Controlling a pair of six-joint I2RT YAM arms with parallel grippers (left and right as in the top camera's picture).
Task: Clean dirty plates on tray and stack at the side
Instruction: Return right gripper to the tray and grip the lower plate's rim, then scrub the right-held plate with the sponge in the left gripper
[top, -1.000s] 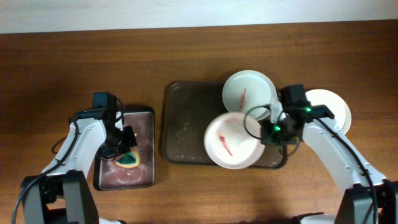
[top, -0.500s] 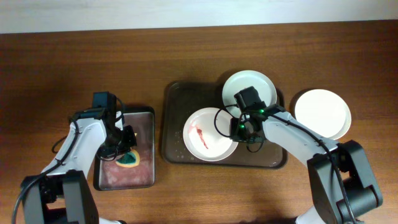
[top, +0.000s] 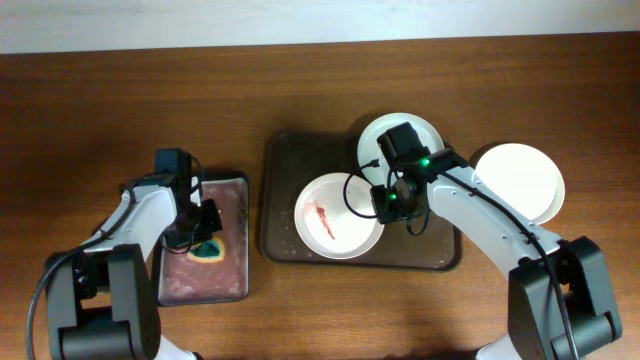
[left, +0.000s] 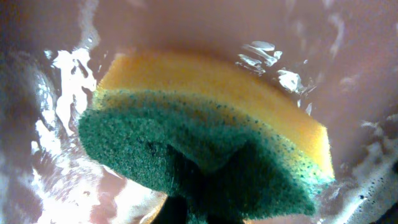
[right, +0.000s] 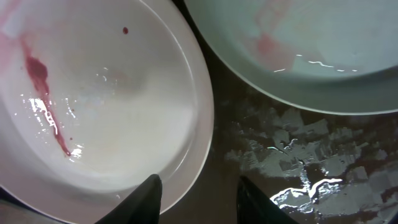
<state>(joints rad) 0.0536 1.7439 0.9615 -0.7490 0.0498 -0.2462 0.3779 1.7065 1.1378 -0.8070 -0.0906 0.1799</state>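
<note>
- One round white shallow plate (top: 518, 182) lies on the brown wooden table (top: 100, 100) just right of the large dark brown rectangular tray (top: 285, 180). It shows no red, so I judge it cleaned and set as the start of the stack.
- Two plates are left on the tray. The round white plate with a red sauce streak (top: 330, 225) (right: 106, 106) lies in the tray's middle. The other round white plate (top: 372, 140) (right: 298, 50) sits at the tray's far right corner and carries a faint pink smear.
- The two tray plates lie close together, their rims near each other; wet tray floor (right: 273, 143) shows between them.
- The right gripper (top: 392, 203) (right: 202, 196) hangs low at the streaked plate's right rim with its fingers spread. One finger is over the rim, the other over the tray, and nothing is pinched.
- The left gripper (top: 200, 232) (left: 193, 205) is down in the small silver-grey metal pan (top: 225, 275) of pinkish water. It holds the yellow-and-green scouring sponge (top: 208, 252) (left: 205, 149), though only a dark finger tip shows.
- My reading is that roughly a third is done. The streaked plate looks next for wiping, then the faintly smeared one, and each then goes onto the clean plate.
</note>
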